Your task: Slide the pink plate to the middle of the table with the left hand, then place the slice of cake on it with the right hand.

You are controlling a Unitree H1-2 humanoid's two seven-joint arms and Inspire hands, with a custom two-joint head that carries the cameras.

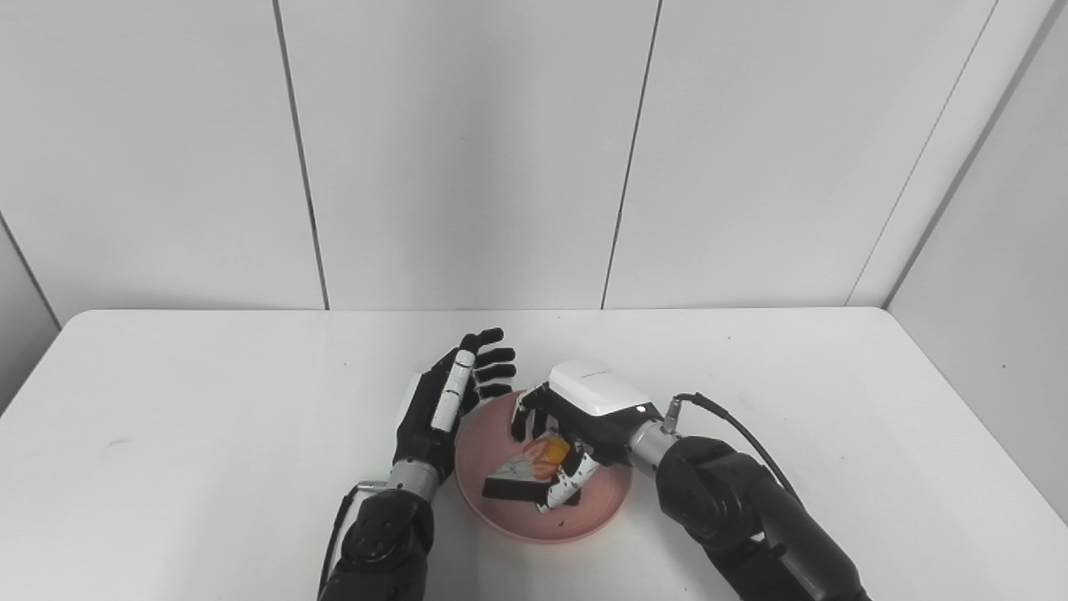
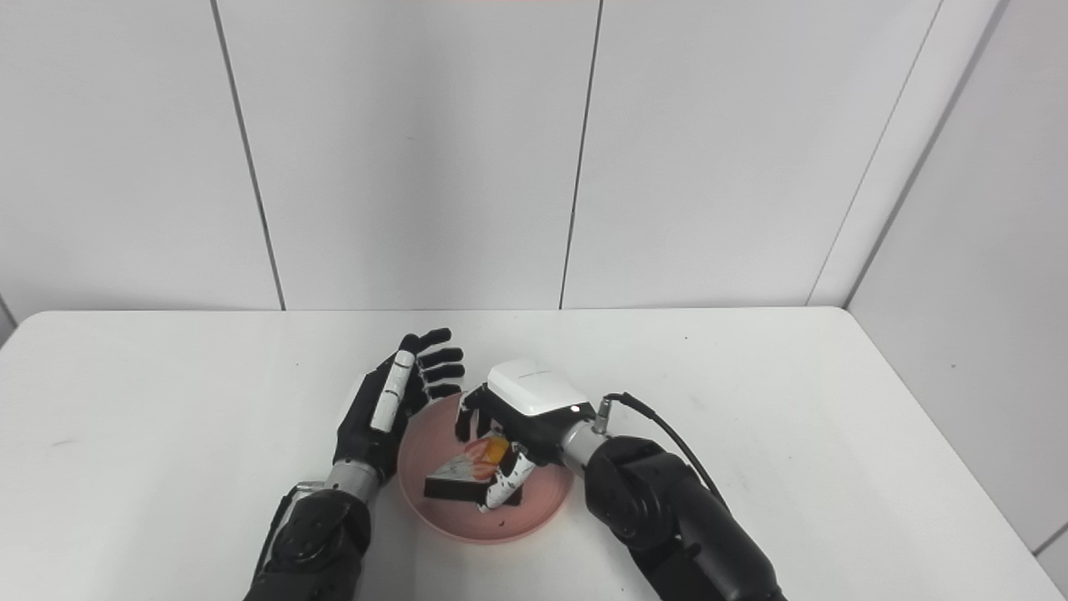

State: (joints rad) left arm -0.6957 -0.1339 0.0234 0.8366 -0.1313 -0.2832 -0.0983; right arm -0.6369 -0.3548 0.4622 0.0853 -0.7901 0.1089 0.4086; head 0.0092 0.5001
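The round pink plate lies near the middle of the white table, towards its front edge. On it rests the wedge-shaped slice of cake with a dark base and an orange topping. The right hand reaches over the plate from the right, palm down, its fingers and thumb closed around the slice. The left hand stands just beside the plate's left rim, palm towards it, fingers spread and pointing away, holding nothing.
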